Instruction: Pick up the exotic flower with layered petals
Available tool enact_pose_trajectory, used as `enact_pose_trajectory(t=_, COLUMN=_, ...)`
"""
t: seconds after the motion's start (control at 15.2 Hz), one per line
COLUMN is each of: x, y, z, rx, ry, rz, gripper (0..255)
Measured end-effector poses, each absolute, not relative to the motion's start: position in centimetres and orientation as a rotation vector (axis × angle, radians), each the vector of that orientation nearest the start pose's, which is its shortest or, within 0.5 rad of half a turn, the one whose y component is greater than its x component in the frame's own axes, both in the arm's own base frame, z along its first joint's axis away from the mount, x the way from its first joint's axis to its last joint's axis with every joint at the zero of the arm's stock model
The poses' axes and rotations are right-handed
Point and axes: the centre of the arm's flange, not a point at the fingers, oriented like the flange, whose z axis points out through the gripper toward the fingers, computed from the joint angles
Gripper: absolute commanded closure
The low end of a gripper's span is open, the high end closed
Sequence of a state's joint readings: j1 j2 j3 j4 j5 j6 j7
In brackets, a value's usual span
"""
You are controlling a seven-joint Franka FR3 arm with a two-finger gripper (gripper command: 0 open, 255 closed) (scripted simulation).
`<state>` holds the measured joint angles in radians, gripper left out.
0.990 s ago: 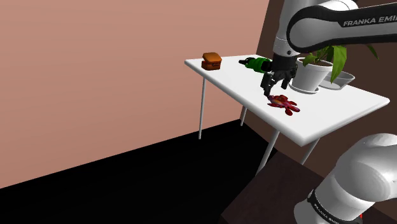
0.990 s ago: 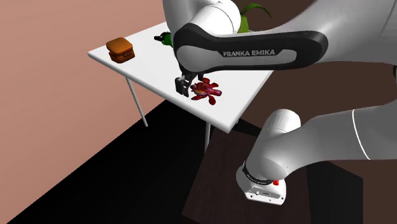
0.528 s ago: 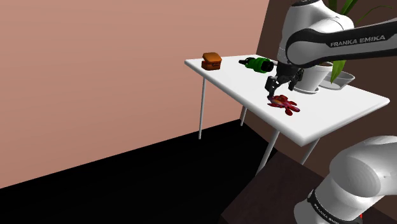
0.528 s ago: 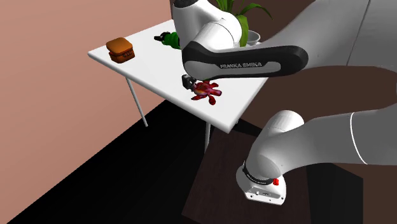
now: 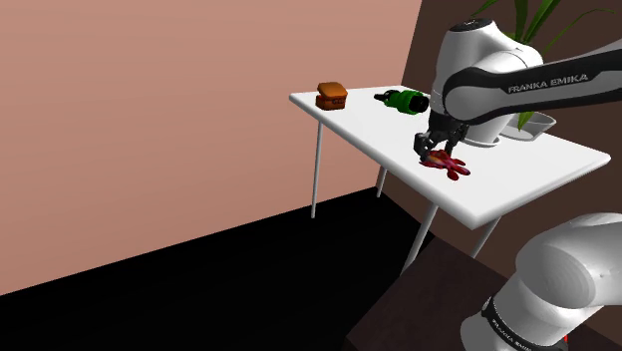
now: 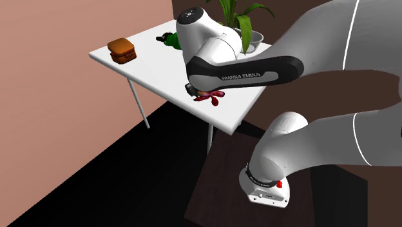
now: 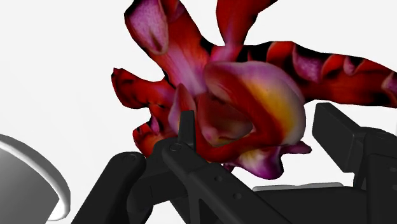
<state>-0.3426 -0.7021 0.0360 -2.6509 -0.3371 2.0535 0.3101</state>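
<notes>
My claw (image 7: 257, 124) is down at the white counter (image 5: 518, 179) with its two black fingers apart, one on each side of the flower (image 7: 242, 102). The bloom's red, purple and yellow heart sits right in the gap. One fingertip (image 7: 186, 125) stands in front of the petals, and the other finger lies just beside the yellow lobe. I cannot tell whether either one actually presses on it.

In the shoulder view the flower (image 5: 446, 166) lies flat on the counter, its red petals spreading out from under my claw (image 5: 431, 150) towards the counter's near edge. It is well apart from the brown box (image 5: 332, 96) at the far corner and from the green bottle (image 5: 404, 100).

The dark link of my forearm (image 5: 553, 82) reads "FRANKA EMIKA" in white letters, and in the second exterior view the lettering (image 6: 245, 75) sits just above the flower (image 6: 212, 97).
</notes>
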Motion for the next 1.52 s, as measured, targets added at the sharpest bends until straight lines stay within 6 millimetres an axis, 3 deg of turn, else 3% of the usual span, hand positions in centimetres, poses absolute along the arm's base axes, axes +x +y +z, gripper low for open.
enact_pose_trajectory(t=0.66, x=32.4, y=-12.1, z=47.0, rx=-3.367, ry=0.827, rz=-0.179, gripper=255)
enact_pose_trajectory(t=1.52, x=32.5, y=-12.1, z=53.6, rx=-3.366, ry=0.827, rz=-0.176, gripper=255)
